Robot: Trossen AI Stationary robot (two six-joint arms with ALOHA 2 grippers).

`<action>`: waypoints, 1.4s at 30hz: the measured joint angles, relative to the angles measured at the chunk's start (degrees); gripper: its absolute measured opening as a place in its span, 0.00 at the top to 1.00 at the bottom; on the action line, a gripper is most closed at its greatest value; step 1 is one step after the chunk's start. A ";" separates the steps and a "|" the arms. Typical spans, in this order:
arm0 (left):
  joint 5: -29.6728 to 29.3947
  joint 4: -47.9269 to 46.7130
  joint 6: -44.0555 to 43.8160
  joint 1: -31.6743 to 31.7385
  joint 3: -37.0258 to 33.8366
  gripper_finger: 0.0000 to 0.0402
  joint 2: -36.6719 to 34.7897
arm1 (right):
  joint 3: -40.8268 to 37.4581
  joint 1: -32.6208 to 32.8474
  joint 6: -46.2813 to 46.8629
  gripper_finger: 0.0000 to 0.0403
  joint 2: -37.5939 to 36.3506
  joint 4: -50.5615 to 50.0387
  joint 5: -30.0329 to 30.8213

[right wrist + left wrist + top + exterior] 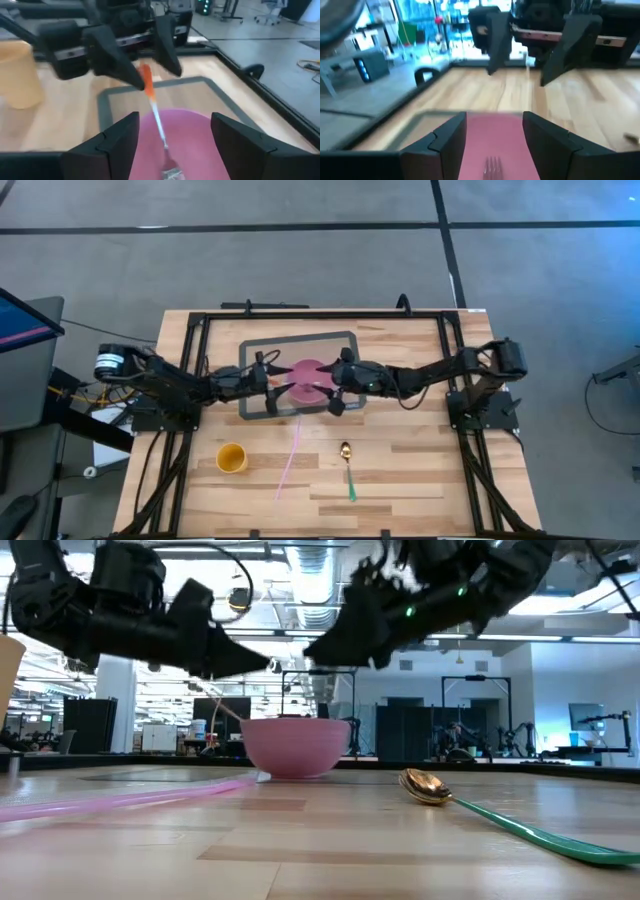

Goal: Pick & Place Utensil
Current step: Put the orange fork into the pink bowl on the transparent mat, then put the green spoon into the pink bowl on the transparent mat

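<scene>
A pink bowl (pixel 308 377) stands on a grey tray (pixel 250 345) at the table's middle. A fork lies in it, tines (pixel 172 172) down in the bowl and orange handle end (pixel 145 79) leaning up over the rim toward the left arm. My left gripper (pixel 278 387) is open, just left of the bowl above rim height. My right gripper (pixel 335 385) is open, over the bowl's right rim. A spoon (pixel 348 470) with a gold bowl and a green handle lies on the table nearer the front edge. My left gripper is open. In the right wrist view one of its fingertips (pixel 131 76) shows right beside the fork's orange handle end (pixel 145 79). I cannot tell whether it touches the handle.
A yellow cup (pixel 232 458) stands at the front left. A long pink straw (pixel 290 465) lies between the cup and the spoon. A black frame (pixel 300 313) runs around the table's edges.
</scene>
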 joint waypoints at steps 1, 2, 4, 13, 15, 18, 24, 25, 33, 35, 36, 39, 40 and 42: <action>0.01 -0.12 0.36 0.00 0.00 0.51 -1.29 | 0.01 0.45 0.08 0.41 -1.29 -1.17 -0.33; 0.00 -0.50 0.48 0.00 0.00 0.51 -2.49 | 0.01 0.94 0.38 0.41 -2.36 -2.43 -1.00; 0.03 -1.41 0.47 0.00 0.00 0.51 -4.79 | 0.01 2.35 1.99 0.41 -3.97 -4.62 -2.37; 3.89 -3.30 0.42 0.00 0.00 0.51 -10.57 | 0.01 13.64 13.80 0.41 -5.48 -15.04 -3.75; 5.00 -3.32 0.42 0.00 0.00 0.51 -11.01 | 0.01 16.68 17.40 0.41 -5.48 -17.00 -3.67; 6.55 -3.38 0.41 0.00 0.00 0.51 -11.08 | 0.00 21.17 21.29 0.41 -5.46 -19.82 -2.59; 8.80 -3.34 0.40 0.00 0.00 0.51 -11.03 | -0.06 30.07 28.18 0.41 -2.47 -19.82 -1.06; 9.15 -3.38 0.40 0.00 0.00 0.51 -11.02 | 0.24 31.11 30.96 0.41 -1.72 -19.58 -0.81; 9.31 -3.75 -3.11 0.00 0.00 0.51 -11.01 | 0.33 37.21 45.30 0.41 4.23 -22.12 5.10; 9.68 -3.71 -3.96 0.00 0.00 0.51 -11.01 | 0.29 37.62 48.45 0.41 6.36 -22.69 6.16; 10.03 -3.74 -4.02 0.01 0.00 0.51 -11.01 | 0.23 37.68 49.75 0.41 7.37 -22.80 6.77; 10.45 -3.70 -3.97 0.00 0.00 0.51 -11.01 | 0.23 37.57 51.51 0.41 9.81 -22.62 8.72; 10.45 -3.71 -3.97 0.00 0.00 0.51 -11.01 | 0.37 37.57 51.67 0.41 10.27 -22.37 9.39; 10.62 -3.69 -3.97 0.02 0.00 0.51 -11.01 | 0.39 37.47 51.65 0.41 11.14 -21.90 11.59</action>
